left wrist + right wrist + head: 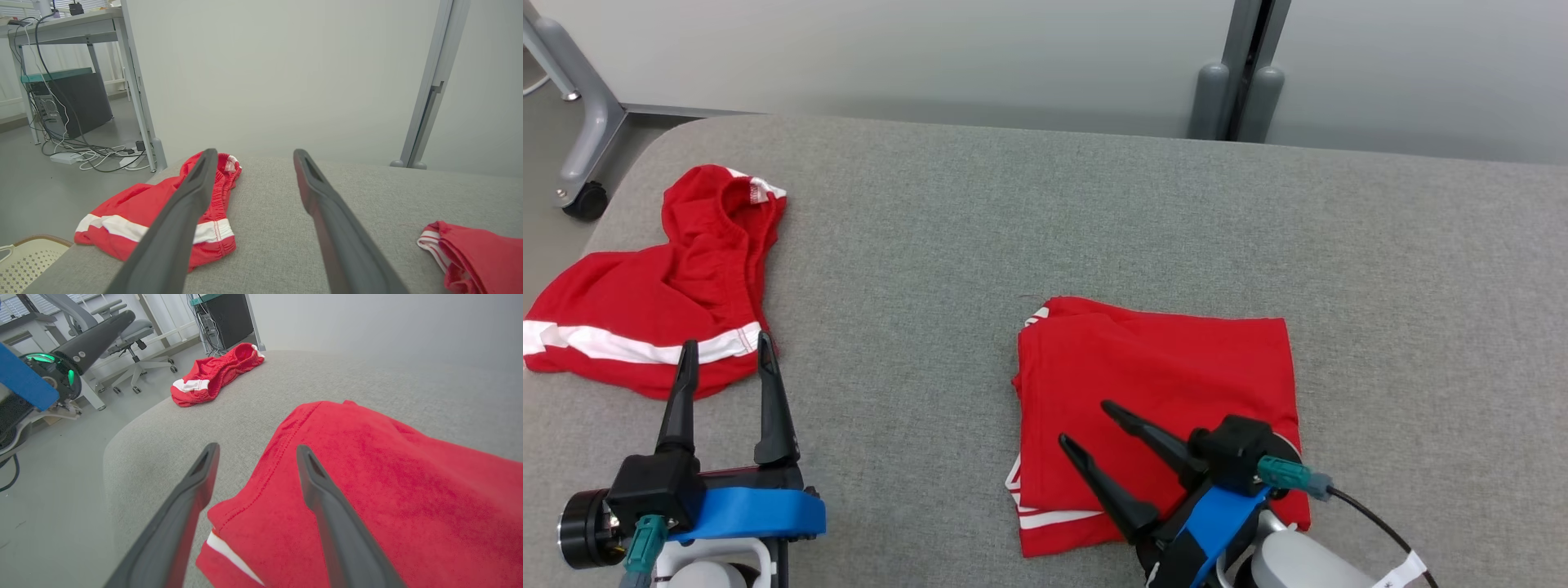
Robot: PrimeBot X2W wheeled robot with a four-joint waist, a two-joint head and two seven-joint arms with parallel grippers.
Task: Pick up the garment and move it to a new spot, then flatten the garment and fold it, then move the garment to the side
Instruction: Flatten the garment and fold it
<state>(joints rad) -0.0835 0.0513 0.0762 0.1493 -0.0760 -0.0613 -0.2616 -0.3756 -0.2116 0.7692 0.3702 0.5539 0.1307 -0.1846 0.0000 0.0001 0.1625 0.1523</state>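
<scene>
A folded red garment (1160, 359) with white stripes at its edge lies flat on the grey table (1094, 212), right of the middle. The right gripper (1085, 421) hangs over its near left part, jaws spread wide and pinching nothing. In the right wrist view one finger is over the cloth and the other is past its hem.

A crumpled pair of red shorts (645, 302) with a white band lies at the table's left end. The left gripper (726, 341) is at its near edge, jaws spread and empty.

A white tag (1405, 569) on the right arm's cable (1372, 523) bears a mark too small to read.
</scene>
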